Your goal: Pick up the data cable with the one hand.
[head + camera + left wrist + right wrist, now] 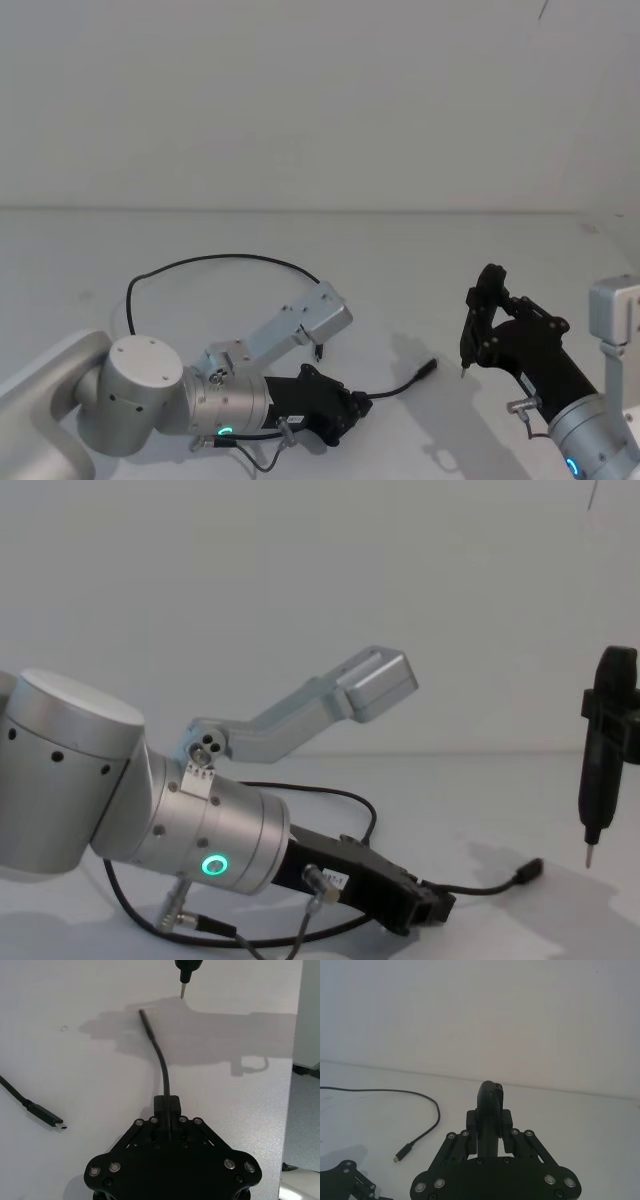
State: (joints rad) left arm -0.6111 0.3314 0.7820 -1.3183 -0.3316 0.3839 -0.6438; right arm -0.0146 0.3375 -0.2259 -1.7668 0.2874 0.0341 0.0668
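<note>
The left gripper (pixel 167 1106) sits low over the table (pixel 500 250), its fingers closed on the data cable (pixel 162 1062) a short way back from one plug. The free stub points toward the pen tool (pixel 600 750), which is clamped in the right gripper (pixel 490 1121) off to the right w/ its tip just above the table. The rest of the cable lies in a wide loop on the table behind the left arm, its other plug (pixel 50 1117) lying free near that arm. The main risk is prob. slip: the grip is on a thin round cord, so a quick lift could let it slide thru the fingers, esp. w/ the long loop dragging behind. The loop also runs close by the arm and might snag there. If the lift swings right, the stub could brush the pen tip. Hard to make out is whether the cable is already off the table at the grip, since the contact is tucked between the finger ends. Part of the loop is hidden behind the left arm in the head and chest views.
</note>
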